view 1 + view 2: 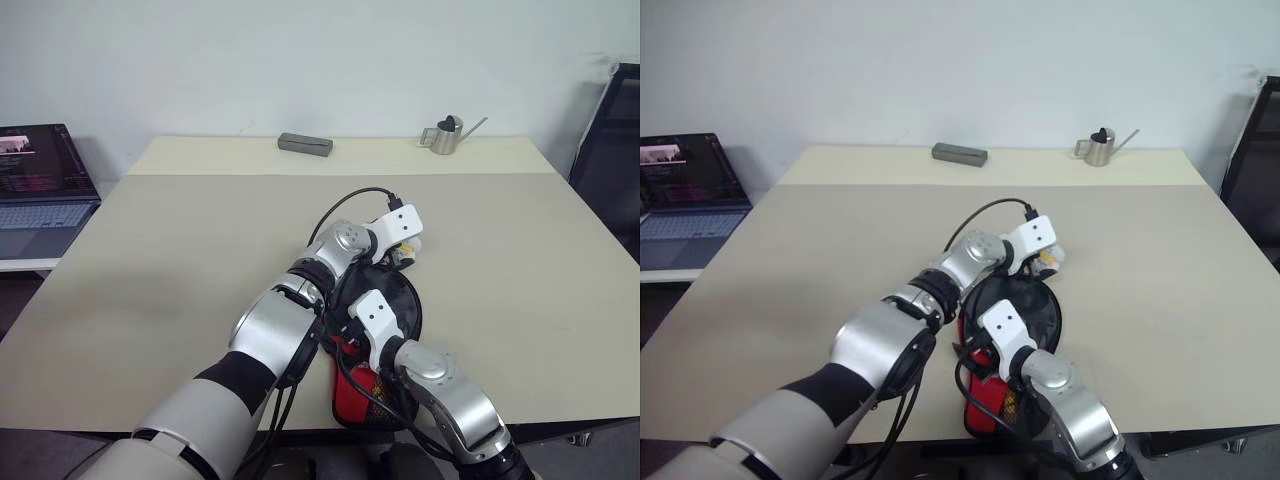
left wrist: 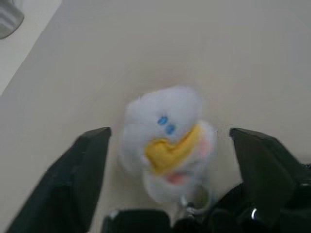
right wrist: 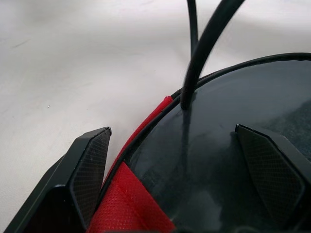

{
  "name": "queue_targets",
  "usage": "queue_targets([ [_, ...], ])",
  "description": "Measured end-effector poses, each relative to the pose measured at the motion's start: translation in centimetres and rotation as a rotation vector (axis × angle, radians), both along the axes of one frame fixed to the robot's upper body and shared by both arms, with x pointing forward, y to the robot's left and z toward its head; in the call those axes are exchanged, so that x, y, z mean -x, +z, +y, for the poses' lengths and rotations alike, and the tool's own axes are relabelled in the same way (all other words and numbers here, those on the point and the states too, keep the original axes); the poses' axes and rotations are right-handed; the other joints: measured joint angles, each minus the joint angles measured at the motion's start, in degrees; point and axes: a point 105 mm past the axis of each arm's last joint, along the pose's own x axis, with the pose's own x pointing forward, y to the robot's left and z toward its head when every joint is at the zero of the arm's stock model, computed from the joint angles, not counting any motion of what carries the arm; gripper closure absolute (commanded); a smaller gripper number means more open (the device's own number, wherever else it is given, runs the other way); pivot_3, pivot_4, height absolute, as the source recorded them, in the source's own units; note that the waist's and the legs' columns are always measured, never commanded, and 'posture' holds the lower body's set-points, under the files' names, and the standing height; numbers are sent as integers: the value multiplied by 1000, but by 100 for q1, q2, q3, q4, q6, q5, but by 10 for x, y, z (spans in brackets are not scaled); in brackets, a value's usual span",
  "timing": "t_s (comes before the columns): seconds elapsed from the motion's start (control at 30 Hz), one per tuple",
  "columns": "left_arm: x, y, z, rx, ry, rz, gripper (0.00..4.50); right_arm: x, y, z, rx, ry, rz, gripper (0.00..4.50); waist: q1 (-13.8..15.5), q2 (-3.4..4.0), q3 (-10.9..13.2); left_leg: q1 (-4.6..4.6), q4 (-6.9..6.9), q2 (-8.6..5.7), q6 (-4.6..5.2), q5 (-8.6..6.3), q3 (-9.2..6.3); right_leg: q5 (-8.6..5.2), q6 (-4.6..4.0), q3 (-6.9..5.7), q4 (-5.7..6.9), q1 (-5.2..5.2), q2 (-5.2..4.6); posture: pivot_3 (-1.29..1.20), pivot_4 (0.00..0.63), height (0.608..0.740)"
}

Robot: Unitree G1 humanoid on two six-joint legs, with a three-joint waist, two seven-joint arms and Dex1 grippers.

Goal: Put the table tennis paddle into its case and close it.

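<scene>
Right gripper point(image 3: 170, 179) straddles the case's point(image 3: 233, 160) edge, jaws spread.

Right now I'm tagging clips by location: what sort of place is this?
Probably an office or lab workroom: a large plain beige table against a bare white wall, an open laptop on a side desk, and a small metal watering can.

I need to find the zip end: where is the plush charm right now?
The plush charm lies on the table at the case's far end, between the left gripper's open fingers, near the table's middle in the head views.

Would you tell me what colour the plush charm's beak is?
Yellow, on the white plush charm; clearest in the left wrist view.
</scene>
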Motion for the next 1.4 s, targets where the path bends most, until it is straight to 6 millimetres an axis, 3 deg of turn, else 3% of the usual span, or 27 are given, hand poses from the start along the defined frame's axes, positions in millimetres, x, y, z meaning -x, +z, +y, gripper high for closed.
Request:
queue_targets([
  [0.17, -5, 13, 7, 74, 12, 11, 17, -5, -4, 2, 15, 25, 11, 0, -19, -1, 1, 82, -18, 7, 0, -1, 1, -2, 3, 2, -5, 76, 1, 0, 150, 740],
  [0.27, -17, 35, 24, 106, 56, -55, 17, -10, -4, 5, 21, 53, 9, 0, -45, 0, 0, 87, -17, 11, -1, 1, -4, -1, 4, 6, -3, 76, 9, 0, 150, 740],
  [0.5, -39, 79, 112, 167, 166, -140, 17, -22, -3, 4, 30, 86, 0, 0, -114, 3, -1, 91, -17, 13, -4, 3, -14, 0, 3, 14, 8, 64, 25, 0, 150, 740],
  [0.67, -17, 82, 147, 319, 15, -15, 17, -32, -1, -4, 22, 89, 14, 0, -72, 5, -2, 85, -13, 11, -5, 3, -14, 2, 0, 13, -1, 57, 21, 0, 150, 740],
  [0.77, 13, 63, 178, 373, -55, 95, 17, -41, 2, -19, 29, 65, 14, 0, -84, 15, 0, 78, -18, 26, -4, 2, -12, 2, -4, 26, 0, 58, 20, 0, 150, 740],
  [0.83, 35, 45, 189, 388, -61, 170, 17, -46, 4, -35, 35, 45, 17, 0, -63, 16, 3, 73, -18, 44, -5, 2, -15, 6, -12, 28, -2, 56, 18, 0, 150, 740],
  [0.9, 53, 33, 188, 413, -70, 234, 17, -48, 5, -48, 50, 27, 22, 0, 15, 11, 9, 66, -18, 46, -4, 1, -17, 7, -15, 24, -10, 48, 18, 0, 150, 740],
  [1.1, 90, 41, 165, 418, -140, 207, 17, -34, 17, -67, 23, 108, 78, 0, 42, 36, 23, 68, -40, 48, -2, -1, -8, 8, -18, 30, -64, 72, 16, 0, 150, 740],
  [1.2, 96, 31, 156, 428, -135, 226, 17, -28, 24, -84, 34, 130, 123, 0, 37, 37, 34, 50, -51, 51, -2, -1, -8, 23, -44, 27, -67, 52, 17, 0, 150, 740],
  [1.4, 100, 27, 142, 409, -154, 210, 17, -29, 44, -136, 89, 76, 159, 0, 35, 49, 50, -15, -52, 52, -2, 0, -5, 28, -52, 24, -76, -5, 20, 0, 150, 740],
])
